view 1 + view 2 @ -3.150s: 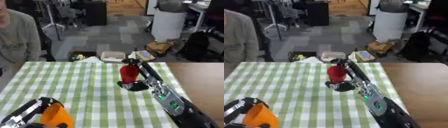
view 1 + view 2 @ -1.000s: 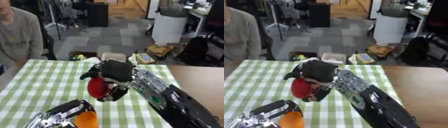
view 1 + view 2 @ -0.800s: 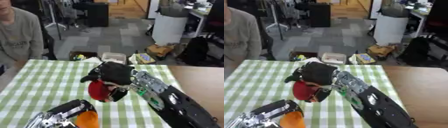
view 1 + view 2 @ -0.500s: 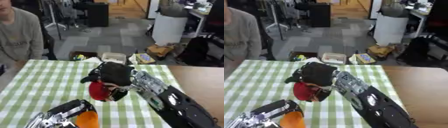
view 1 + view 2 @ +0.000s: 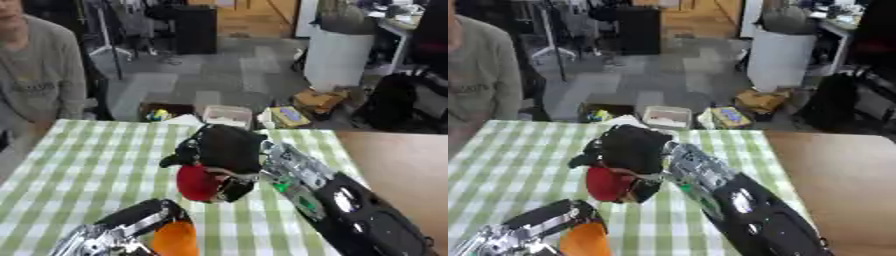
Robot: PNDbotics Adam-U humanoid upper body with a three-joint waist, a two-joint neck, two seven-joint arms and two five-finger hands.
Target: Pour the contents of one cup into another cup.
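My right hand (image 5: 226,150) holds a red cup (image 5: 199,182) lifted off the table, fingers curled round it, and the cup is tipped toward the lower left. Just below it, at the bottom edge, sits an orange cup (image 5: 176,239) gripped by my left hand (image 5: 122,231), whose fingers wrap its left side. The red cup hangs above and slightly right of the orange cup's mouth. What is inside either cup is hidden from me.
A green and white checked cloth (image 5: 87,165) covers the table, with bare brown tabletop (image 5: 398,160) to the right. A person in a grey top (image 5: 35,80) sits at the far left edge. Boxes and a white bin (image 5: 337,55) stand on the floor beyond.
In the oldest frames the red cup was held upright above the table and the orange cup sat farther left. Over the last second the tilted red cup has barely shifted above the orange one.
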